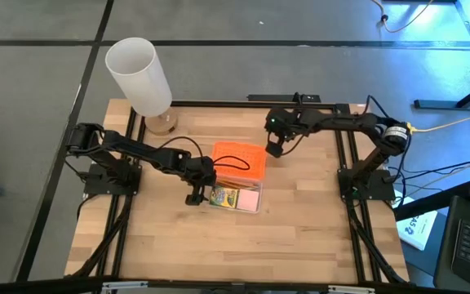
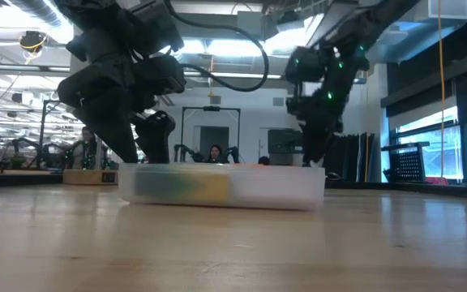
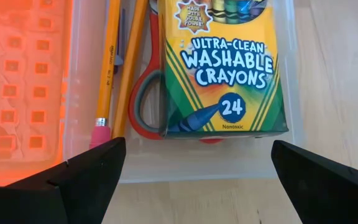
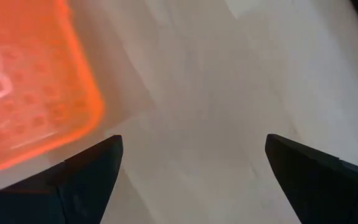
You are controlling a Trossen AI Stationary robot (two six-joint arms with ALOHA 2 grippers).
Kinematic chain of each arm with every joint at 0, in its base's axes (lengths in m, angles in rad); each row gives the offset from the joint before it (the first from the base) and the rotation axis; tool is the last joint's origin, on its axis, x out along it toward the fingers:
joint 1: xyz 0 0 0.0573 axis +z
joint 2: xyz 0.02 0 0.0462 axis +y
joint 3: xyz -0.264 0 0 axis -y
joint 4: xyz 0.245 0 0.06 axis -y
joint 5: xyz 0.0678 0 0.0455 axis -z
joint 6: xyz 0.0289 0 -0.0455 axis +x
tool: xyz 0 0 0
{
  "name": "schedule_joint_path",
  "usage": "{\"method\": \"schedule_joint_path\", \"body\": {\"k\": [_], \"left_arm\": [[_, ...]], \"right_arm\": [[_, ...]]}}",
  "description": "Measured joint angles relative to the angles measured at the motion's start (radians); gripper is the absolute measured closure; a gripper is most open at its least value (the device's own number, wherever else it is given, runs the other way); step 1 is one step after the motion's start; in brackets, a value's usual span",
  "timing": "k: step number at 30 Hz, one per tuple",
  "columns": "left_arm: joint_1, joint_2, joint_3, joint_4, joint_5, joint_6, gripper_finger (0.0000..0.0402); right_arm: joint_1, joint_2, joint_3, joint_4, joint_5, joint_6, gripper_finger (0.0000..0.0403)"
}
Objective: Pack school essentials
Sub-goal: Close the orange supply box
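A clear plastic box sits on the table. In it lie the green-and-yellow crayon box, red-handled scissors partly under it, two orange pencils and a grey pen. The orange lid lies beside the box's far side. My left gripper hovers open at the box's left end, fingers spread along the end wall. My right gripper is open above the table at the lid's right far corner.
A tall white cylinder stands on a round wooden base at the table's far left corner. Bare wooden table stretches toward the near edge and to the right of the box. People and desks show in the room beyond the table.
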Motion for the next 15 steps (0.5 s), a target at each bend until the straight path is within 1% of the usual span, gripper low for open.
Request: {"method": "schedule_joint_path", "body": {"k": [8, 15], "left_arm": [[0.0, 0.0, 0.0, -0.001, 0.0, -0.001, 0.0004], [0.0, 0.0, 0.0, 0.0, 0.0, -0.023, 0.0004]], "right_arm": [[-0.028, 0.0, -0.161, 0.198, 0.0, 0.043, 0.0008], [-0.028, 0.0, -0.237, 0.357, -0.012, 0.064, 0.0008]]}}
